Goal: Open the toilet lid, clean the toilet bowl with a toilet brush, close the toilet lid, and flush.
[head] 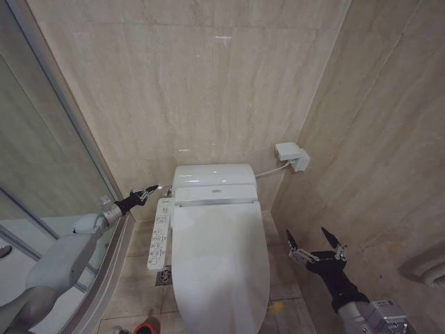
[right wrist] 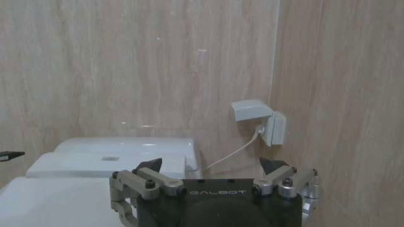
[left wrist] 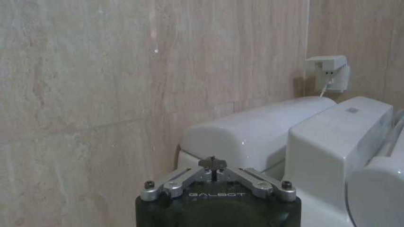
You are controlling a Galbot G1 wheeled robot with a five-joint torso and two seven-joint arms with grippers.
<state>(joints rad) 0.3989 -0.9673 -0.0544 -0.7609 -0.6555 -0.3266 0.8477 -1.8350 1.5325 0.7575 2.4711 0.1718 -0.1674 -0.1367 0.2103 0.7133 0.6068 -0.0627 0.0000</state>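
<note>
Toilet lid down flat over the bowl, dead centre; my left gripper pinched closed on nothing, at 10 o'clock off the lid by the tank; my right gripper spread wide at 3 o'clock, near the wall. Risk: glossy lid slips from the fingers and slams; left tip could bump the button panel.
</note>
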